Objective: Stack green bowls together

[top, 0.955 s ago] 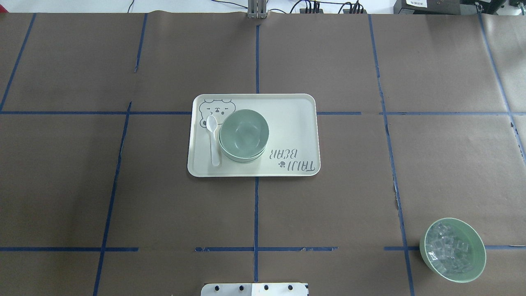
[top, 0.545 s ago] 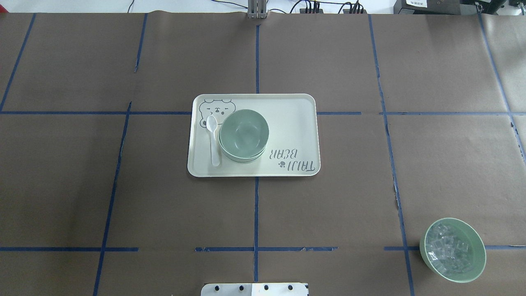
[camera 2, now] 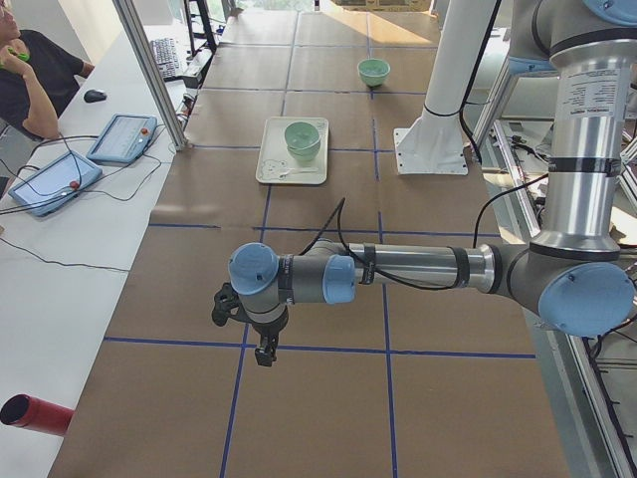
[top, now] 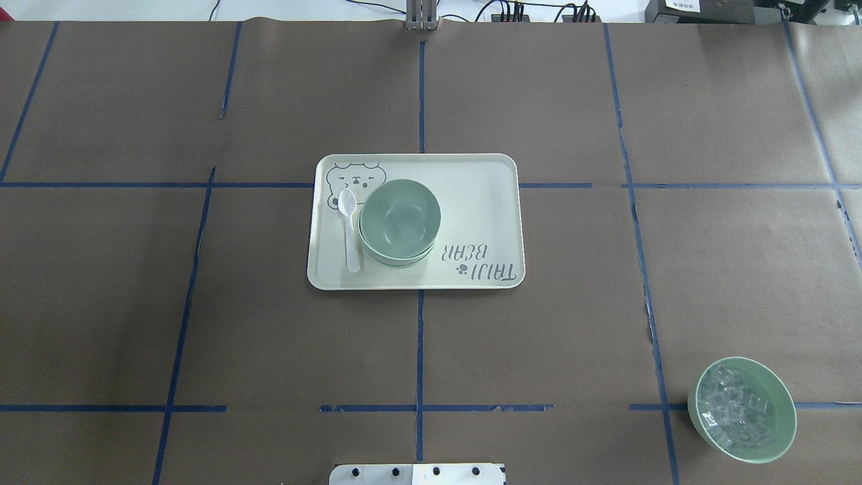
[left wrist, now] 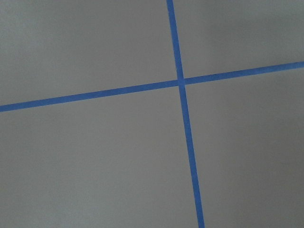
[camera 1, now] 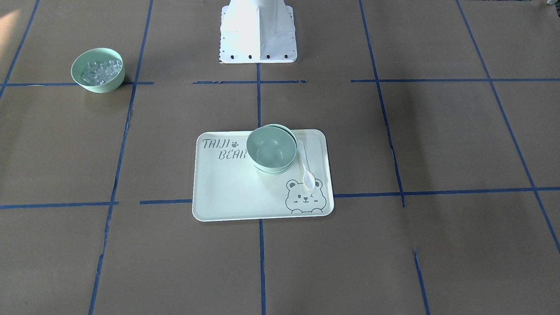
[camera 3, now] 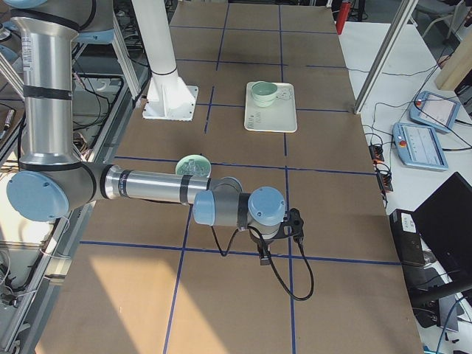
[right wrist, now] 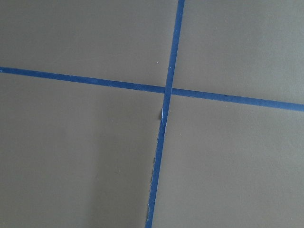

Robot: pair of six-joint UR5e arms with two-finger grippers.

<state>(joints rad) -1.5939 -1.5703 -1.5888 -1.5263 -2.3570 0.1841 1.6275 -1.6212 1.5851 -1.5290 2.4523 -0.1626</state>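
Observation:
The pale mint-green bowls (top: 400,219) sit nested in one stack on the bear-print tray (top: 478,202) at the table's middle. The stack also shows in the front-facing view (camera 1: 271,148), the left side view (camera 2: 303,137) and the right side view (camera 3: 263,92). My left gripper (camera 2: 264,354) hangs over bare table far from the tray, seen only from the side; I cannot tell if it is open. My right gripper (camera 3: 263,258) likewise hangs far from the tray; I cannot tell its state. Both wrist views show only brown paper with crossing blue tape.
A white spoon (top: 350,229) lies on the tray beside the stack. A green bowl of clear cubes (top: 741,409) stands near the robot's right front corner. The robot's white base (camera 1: 257,30) stands at the table edge. A person sits at a side desk (camera 2: 30,70).

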